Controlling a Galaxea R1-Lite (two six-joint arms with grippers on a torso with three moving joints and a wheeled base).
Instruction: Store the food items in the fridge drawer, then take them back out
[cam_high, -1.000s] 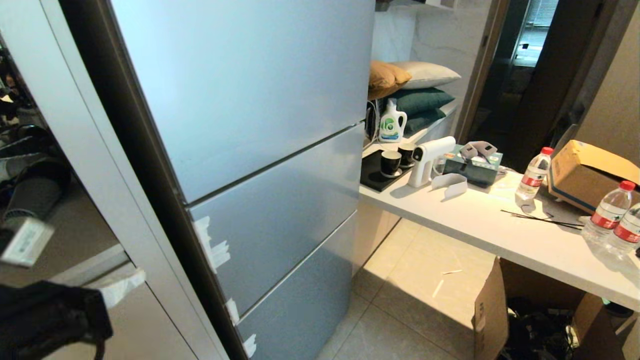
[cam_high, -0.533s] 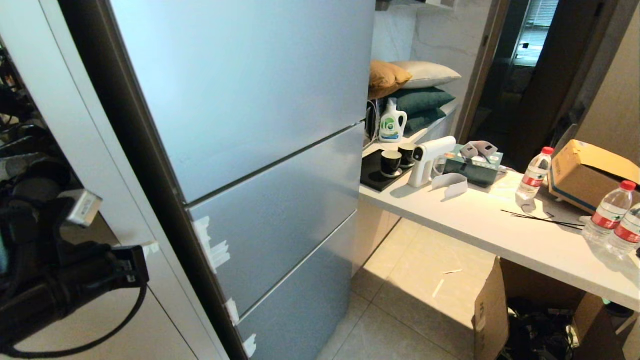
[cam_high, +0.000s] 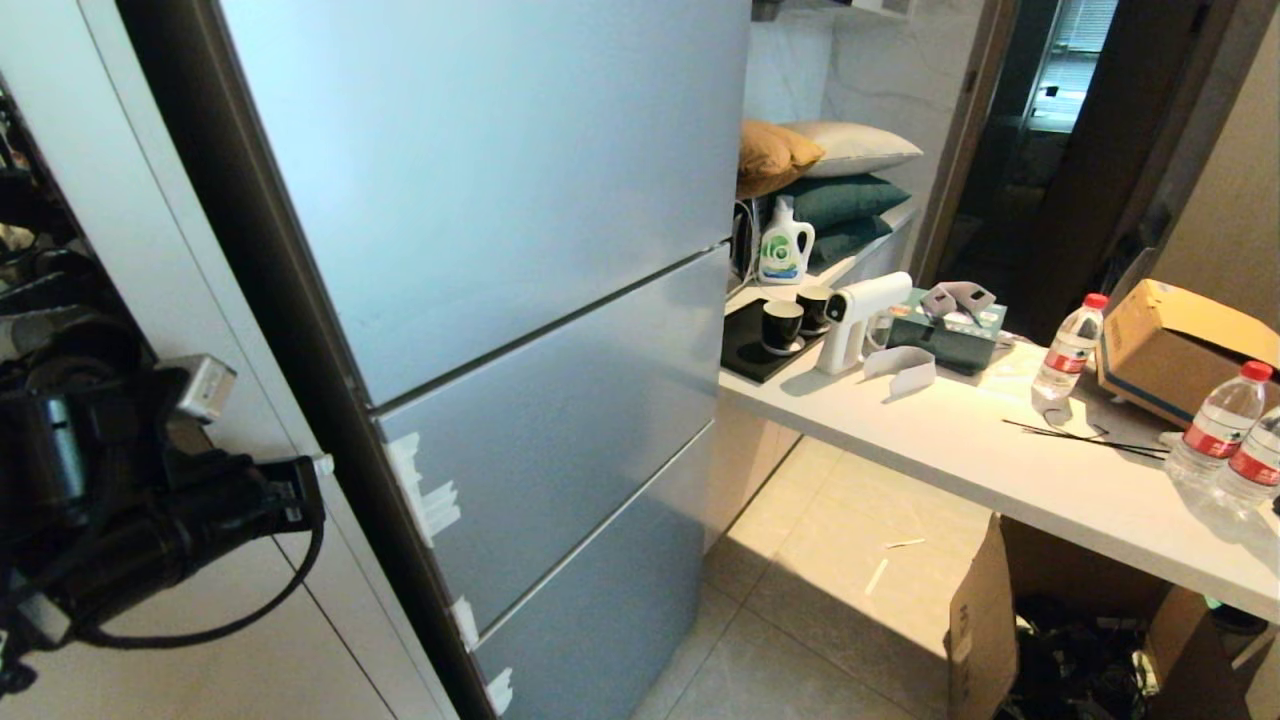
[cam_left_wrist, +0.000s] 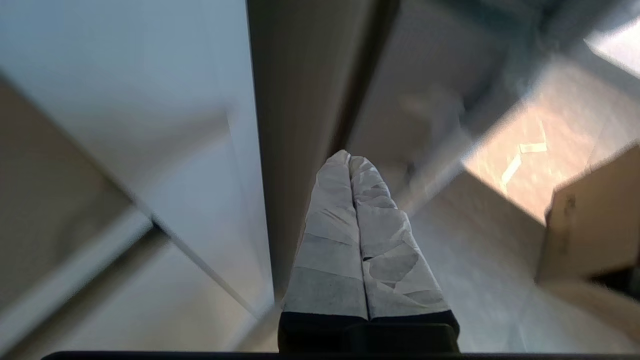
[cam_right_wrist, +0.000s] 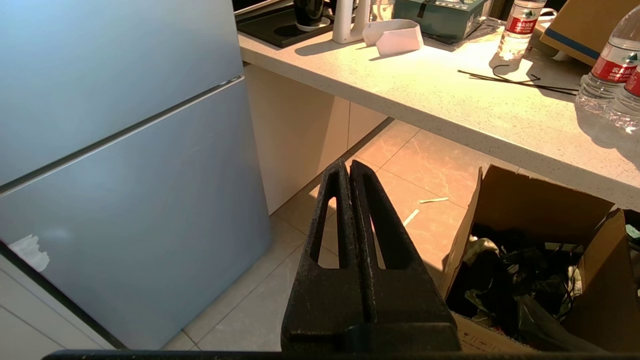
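Observation:
The fridge drawer (cam_high: 560, 440), the middle silver-blue front with white tape scraps on its left edge, is closed; the fridge also fills the left part of the right wrist view (cam_right_wrist: 110, 65). No food items are in view. My left gripper (cam_high: 322, 465) hangs shut and empty at the left, its white-taped tip just short of the dark gap beside the drawer's upper left corner. In the left wrist view the left gripper (cam_left_wrist: 348, 157) points at that dark gap, fingers pressed together. My right gripper (cam_right_wrist: 348, 167) is shut and empty, well above the tiled floor beside the fridge.
A white cabinet panel (cam_high: 130, 200) stands just left of the fridge. To the right, a white counter (cam_high: 960, 440) carries water bottles (cam_high: 1068, 348), a white spray gun (cam_high: 850, 320), cups and a cardboard box (cam_high: 1180, 345). An open carton (cam_high: 985, 620) sits on the floor.
My left arm has swung right, bringing its taped tip from the bottom left corner to the fridge's left edge. Nothing else has moved.

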